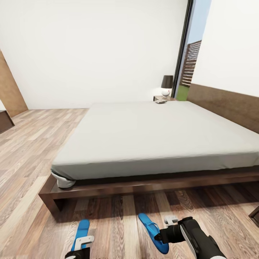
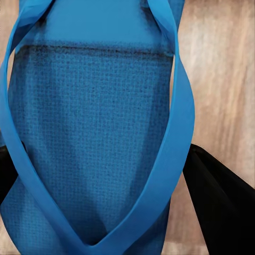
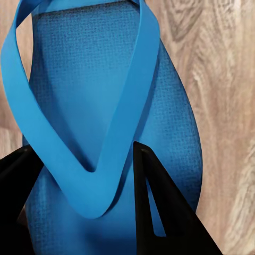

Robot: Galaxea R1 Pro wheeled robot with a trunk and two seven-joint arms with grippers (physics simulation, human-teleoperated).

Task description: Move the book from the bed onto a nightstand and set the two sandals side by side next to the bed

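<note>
Two blue sandals lie on the wood floor in front of the bed (image 1: 154,133), which has one small thing lying on its off-white mattress. My left gripper (image 1: 83,244) straddles the left sandal (image 1: 81,232), open, with its fingers (image 2: 223,207) outside the straps (image 2: 175,133). My right gripper (image 1: 164,233) is over the right sandal (image 1: 151,227), which lies angled. Its fingers (image 3: 159,207) are shut on the strap's V (image 3: 101,175). The small dark flat thing (image 1: 160,101) lies by the far nightstand (image 1: 157,98); I cannot tell whether it is the book.
A black-shaded lamp (image 1: 166,86) stands on the nightstand by a tall window (image 1: 187,61). The bed's low dark frame (image 1: 108,189) juts out just beyond the sandals. Dark furniture edges show at the far left (image 1: 5,120) and lower right (image 1: 254,214).
</note>
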